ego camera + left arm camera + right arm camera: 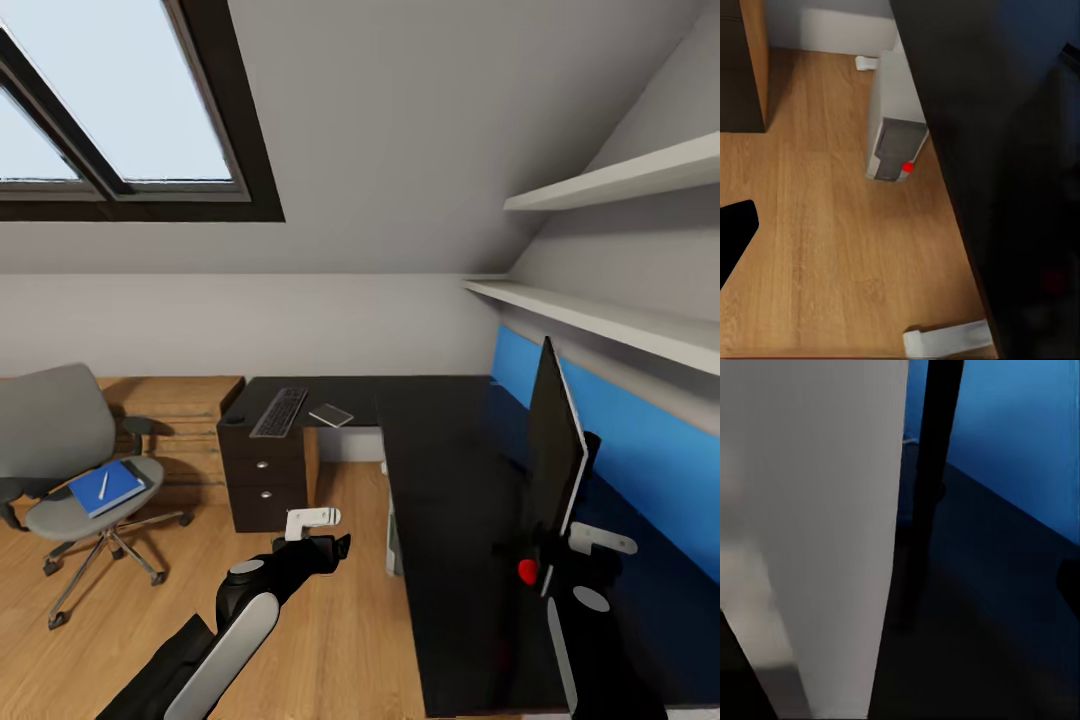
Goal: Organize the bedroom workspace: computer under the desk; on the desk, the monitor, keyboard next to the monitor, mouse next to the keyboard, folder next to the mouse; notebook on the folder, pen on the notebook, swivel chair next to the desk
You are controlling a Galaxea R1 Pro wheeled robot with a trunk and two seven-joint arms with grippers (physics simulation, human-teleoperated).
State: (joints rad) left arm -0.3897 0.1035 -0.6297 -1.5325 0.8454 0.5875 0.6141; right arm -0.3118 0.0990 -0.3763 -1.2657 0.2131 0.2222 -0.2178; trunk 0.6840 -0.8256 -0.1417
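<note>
Workspace things spread across table, chair and floor.
The monitor [556,440] stands upright, edge-on, on the black table [450,500]; the keyboard [279,411] lies at its far-left end. The blue folder [106,488], pen [103,485] on it, rests on the grey swivel chair [70,470]. The computer [894,124] sits on the floor under the table's edge.

- The wood plank floor [817,225] takes up most of the frame.
- The desk [1005,165], glossy black, covers the side from 12 to 5 o'clock.
- The computer [894,120] stands on the floor at 12 o'clock, against the desk's edge, its dark front panel and red light facing the camera.
- A wooden cabinet side [754,60] sits at 10 o'clock.
- A black finger [733,232] shows at 9 o'clock, a white desk foot at 6 o'clock.
</note>
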